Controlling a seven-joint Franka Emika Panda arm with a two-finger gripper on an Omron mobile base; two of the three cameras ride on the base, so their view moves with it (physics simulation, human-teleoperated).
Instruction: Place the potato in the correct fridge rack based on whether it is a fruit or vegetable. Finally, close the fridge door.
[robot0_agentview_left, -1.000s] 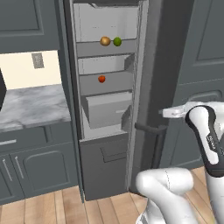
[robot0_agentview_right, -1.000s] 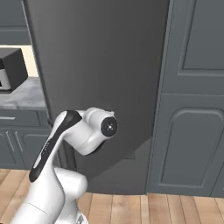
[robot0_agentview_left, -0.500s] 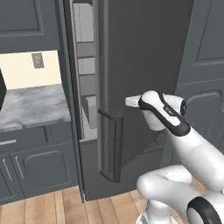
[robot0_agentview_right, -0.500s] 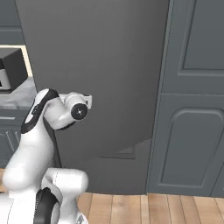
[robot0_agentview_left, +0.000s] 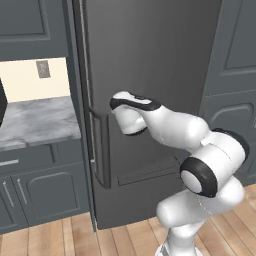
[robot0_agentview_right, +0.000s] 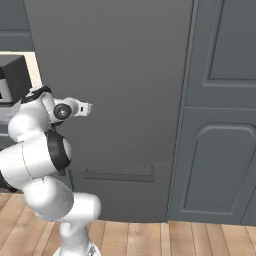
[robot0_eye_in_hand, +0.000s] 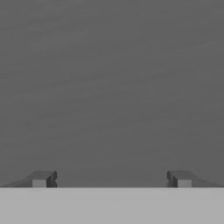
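Leftmost in the left base view, a grey marbled counter (robot0_agentview_left: 35, 122) sits over panelled lower cabinets (robot0_agentview_left: 45, 192), with a cream wall patch above it carrying a small grey wall plate (robot0_agentview_left: 43, 69); no writing, brand or label can be read on it or anywhere else. Next to the right, the fridge door (robot0_agentview_left: 150, 75) stands as a tall dark grey panel, closed or very nearly so against the fridge body; the seam along its left edge is too thin to judge. Its long slim vertical handle (robot0_agentview_left: 102, 150) runs down that left edge. Just right of the handle, the gripper (robot0_agentview_left: 116, 106) is pressed up close to the door face at about handle-top height, with the white arm bending back to the lower right. From the right base view the gripper (robot0_agentview_right: 86, 107) points at the same panel, and tall panelled cabinet doors (robot0_agentview_right: 222, 110) fill the right side. Along the hand view, the two fingertips (robot0_eye_in_hand: 43, 179) stand far apart with nothing between them, facing plain grey door surface (robot0_eye_in_hand: 112, 87).
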